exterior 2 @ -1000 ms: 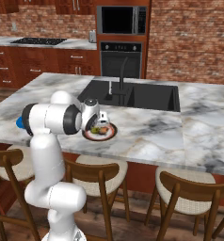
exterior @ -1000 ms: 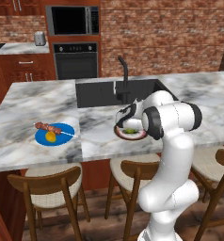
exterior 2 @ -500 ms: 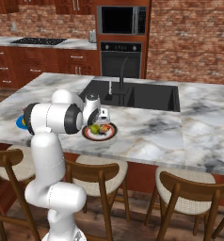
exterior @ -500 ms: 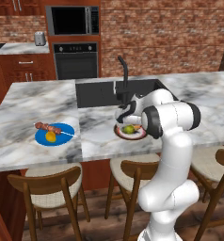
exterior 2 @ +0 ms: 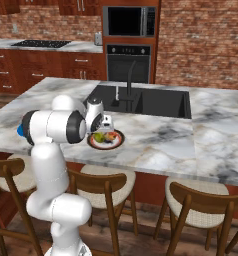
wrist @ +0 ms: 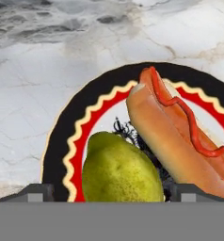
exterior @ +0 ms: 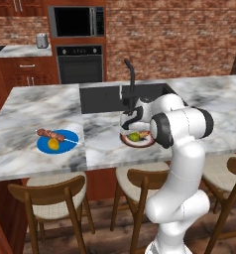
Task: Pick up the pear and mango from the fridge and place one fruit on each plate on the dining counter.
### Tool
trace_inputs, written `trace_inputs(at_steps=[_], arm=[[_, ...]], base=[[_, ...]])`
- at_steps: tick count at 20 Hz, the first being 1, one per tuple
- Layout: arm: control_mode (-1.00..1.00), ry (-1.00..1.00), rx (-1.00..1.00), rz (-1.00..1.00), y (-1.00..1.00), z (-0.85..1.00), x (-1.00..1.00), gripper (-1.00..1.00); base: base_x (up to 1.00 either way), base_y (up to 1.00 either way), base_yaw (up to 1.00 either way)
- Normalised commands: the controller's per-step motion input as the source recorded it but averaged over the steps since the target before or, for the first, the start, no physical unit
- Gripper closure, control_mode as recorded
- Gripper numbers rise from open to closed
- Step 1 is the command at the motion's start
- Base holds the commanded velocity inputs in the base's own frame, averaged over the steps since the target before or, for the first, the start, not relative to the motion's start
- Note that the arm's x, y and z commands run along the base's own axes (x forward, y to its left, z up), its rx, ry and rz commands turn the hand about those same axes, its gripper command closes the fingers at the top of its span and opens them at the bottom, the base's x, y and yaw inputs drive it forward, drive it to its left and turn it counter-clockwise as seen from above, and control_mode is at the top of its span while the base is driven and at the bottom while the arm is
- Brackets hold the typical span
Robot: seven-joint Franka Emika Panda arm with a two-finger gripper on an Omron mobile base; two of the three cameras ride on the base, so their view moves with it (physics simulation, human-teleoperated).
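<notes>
freed from the jaws since a second ago, the pear [wrist: 119, 169] now rests on the dark-rimmed plate [wrist: 62, 136], a plump yellow-green fruit lying against a hot dog [wrist: 175, 127]. the gripper [wrist: 111, 194] hangs just above it, fingers spread wide to either side and clear of the fruit. the plate sits near the front edge of the dining counter [exterior: 35, 106], before the sink [exterior: 97, 96]. towards the left end, the orange-yellow mango [exterior: 53, 144] lies on the blue plate [exterior: 43, 145] beside a skewer [exterior: 48, 133].
</notes>
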Motion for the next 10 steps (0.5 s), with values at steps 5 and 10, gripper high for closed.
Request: trace_inputs(at_steps=[5, 10], arm=[[-1.00, 0.00, 0.00, 0.00, 0.00, 0.49, -0.22, -1.00], [-1.00, -0.03, -0.01, 0.00, 0.00, 0.93, -0.41, -1.00]], base=[[0.00, 0.00, 0.00], [0.00, 0.00, 0.00]])
